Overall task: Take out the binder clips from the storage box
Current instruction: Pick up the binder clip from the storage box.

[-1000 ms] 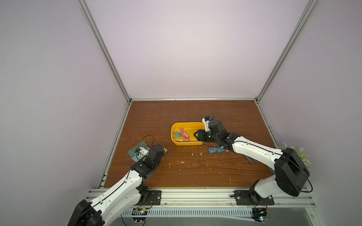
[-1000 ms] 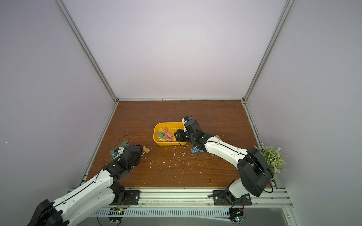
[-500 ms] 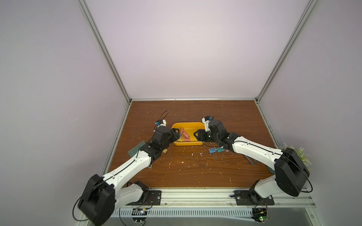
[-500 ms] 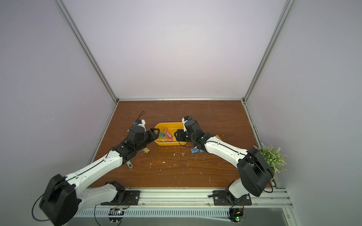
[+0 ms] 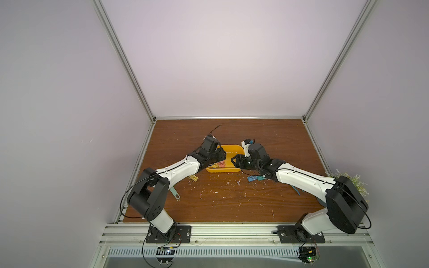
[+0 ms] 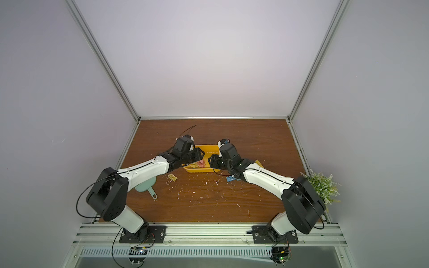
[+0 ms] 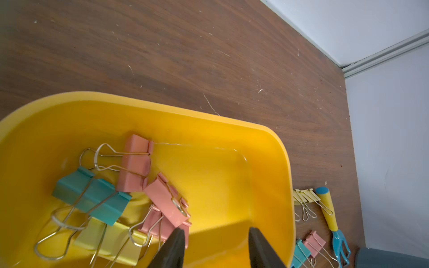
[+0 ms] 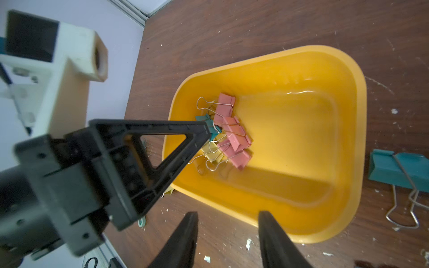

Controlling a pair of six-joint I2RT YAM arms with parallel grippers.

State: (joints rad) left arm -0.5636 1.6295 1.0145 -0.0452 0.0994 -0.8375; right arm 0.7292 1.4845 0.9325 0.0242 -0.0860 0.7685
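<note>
The yellow storage box (image 5: pixel 228 147) (image 6: pixel 206 146) sits mid-table. Pink, teal and yellow binder clips (image 7: pixel 135 162) (image 8: pixel 232 132) lie piled in its left end. My left gripper (image 7: pixel 217 232) (image 5: pixel 222 155) hangs inside the box, open, nothing between its fingers; one fingertip (image 7: pixel 180 234) stands beside a pink clip (image 7: pixel 167 199). My right gripper (image 8: pixel 228 214) (image 6: pixel 210 160) is open over the table by the box's right rim, empty. More clips lie outside: yellow (image 5: pixel 193 184) left of the box, blue and teal (image 6: pixel 230 178) right of it.
A teal clip (image 8: pixel 399 171) lies close to the box. A yellow-handled blue garden fork (image 7: pixel 329 213) and loose clips (image 7: pixel 311 243) lie on the table. A green scoop (image 6: pixel 145 186) sits under the left arm, a plant (image 6: pixel 321 185) at the right edge. White scraps litter the wood.
My left arm has swung from the front left of the table up to the box, and its jaws have narrowed. The right gripper has stayed by the box.
</note>
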